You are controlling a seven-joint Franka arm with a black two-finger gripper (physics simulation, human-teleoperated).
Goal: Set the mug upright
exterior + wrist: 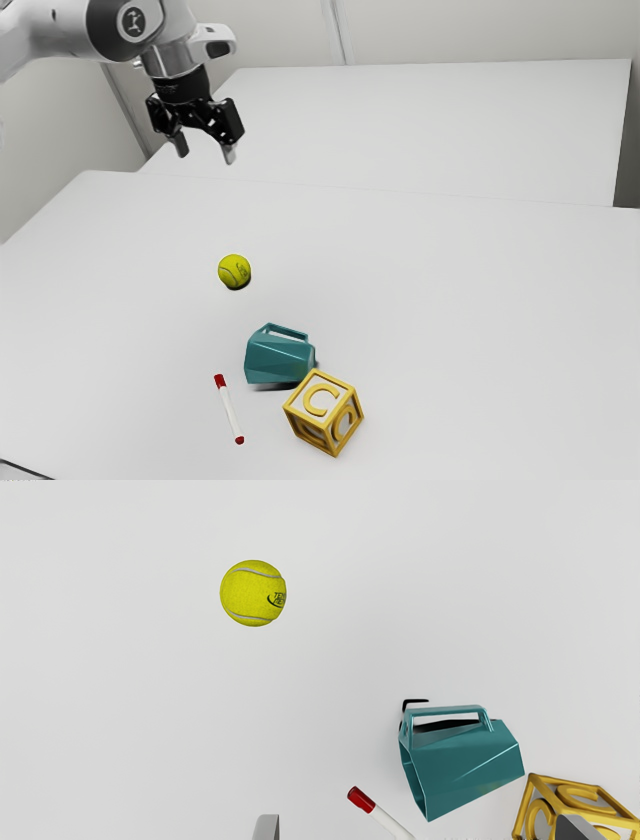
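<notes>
Mug (pixel 465 765) lies on its side on the white table (pixel 480 300), not upright. Its open mouth faces away from the block, base toward the block; the handle (pixel 445 711) runs along the side nearer the tennis ball. Mug used as landmark for all positions below.

Gripper (pixel 205 153): two fingers standing wide apart, nothing between them. It is raised well above the table and well apart from the mug, up and toward the exterior view's left of it. Fingertips point down. The arm (pixel 60 30) enters from the exterior view's upper left.

Tennis ball (pixel 235 271): yellow-green, with pale seams and dark printing. Rests on the table apart from the mug, on its handle side, between mug and gripper as seen in the exterior view.

Marker (pixel 229 408): white barrel, red at both ends, lying flat near the mug, toward the exterior view's left and closer to that camera. One red end is nearer the mug's mouth; marker and mug do not touch.

Alphabet block (pixel 324 412): yellow frame, letter C on the faces seen. Sits just beside the mug's base end, toward the exterior view's right and nearer that camera. Contact between block and mug cannot be determined.
</notes>
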